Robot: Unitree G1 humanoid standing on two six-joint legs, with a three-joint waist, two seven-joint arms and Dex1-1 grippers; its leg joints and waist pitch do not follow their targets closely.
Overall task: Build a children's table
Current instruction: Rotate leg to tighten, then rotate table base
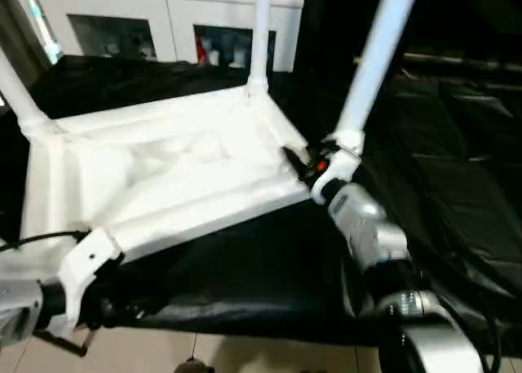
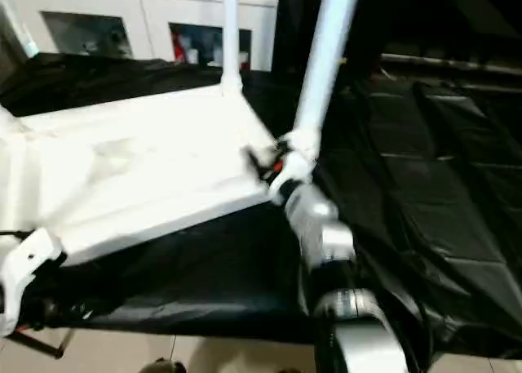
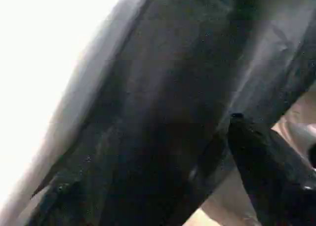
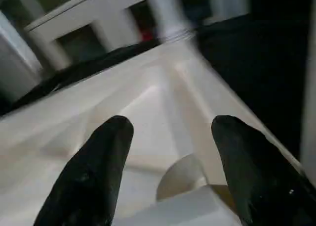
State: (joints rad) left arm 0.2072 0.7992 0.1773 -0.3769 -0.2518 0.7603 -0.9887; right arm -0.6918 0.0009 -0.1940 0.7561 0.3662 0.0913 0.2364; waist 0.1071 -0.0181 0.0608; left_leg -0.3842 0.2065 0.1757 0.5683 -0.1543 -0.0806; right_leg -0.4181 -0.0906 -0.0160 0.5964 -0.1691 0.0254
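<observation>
The white tabletop (image 1: 171,173) lies upside down on a black-covered surface, ribbed underside up. Three white legs stand up from its corners: one at the far corner (image 1: 261,30), one at the near right corner (image 1: 375,63), one at the left (image 1: 16,87). My right gripper (image 4: 170,124) is open at the near right corner, just beside that leg's base; its black fingers (image 4: 98,166) are spread over the underside with nothing between them. My left gripper (image 1: 106,306) is low at the tabletop's near left edge, by the black cloth.
A white cabinet with glass doors (image 1: 163,22) stands behind the work. Black cloth (image 1: 457,185) covers the surface and stretches far to the right. Tan floor tiles (image 1: 245,353) show below the near edge. A thin black cable (image 1: 41,238) runs by my left arm.
</observation>
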